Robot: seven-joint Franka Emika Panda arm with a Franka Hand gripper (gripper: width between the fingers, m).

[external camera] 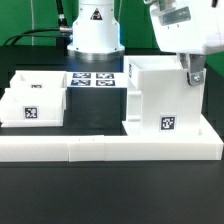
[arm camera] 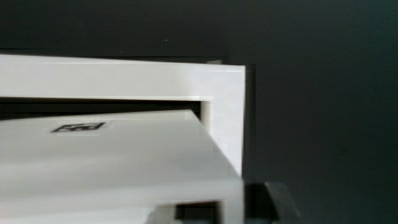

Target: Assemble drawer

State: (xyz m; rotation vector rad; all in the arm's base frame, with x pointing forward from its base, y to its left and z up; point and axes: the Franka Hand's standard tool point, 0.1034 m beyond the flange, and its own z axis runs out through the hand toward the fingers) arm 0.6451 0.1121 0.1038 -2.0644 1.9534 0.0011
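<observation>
The white drawer housing (external camera: pixel 160 95) stands at the exterior view's right, with a square tag on its front face, against the low white border wall (external camera: pixel 110 148). My gripper (external camera: pixel 190 75) is at the housing's right wall, with a dark finger (external camera: pixel 194 72) outside it. In the wrist view the housing's edge (arm camera: pixel 228 110) and a tagged white surface (arm camera: pixel 80 128) fill the lower left of the picture. The gripper (arm camera: pixel 231 212) has a narrow white strip of wall between its two dark fingers. A shallow tagged tray (external camera: pixel 35 100) sits at the exterior view's left. A second tray sits just behind it.
The marker board (external camera: pixel 95 80) lies between the trays and the housing, in front of the robot base (external camera: pixel 95 30). The border wall runs along the front and turns up at the exterior view's right end beside the housing. A black cable lies at the back left.
</observation>
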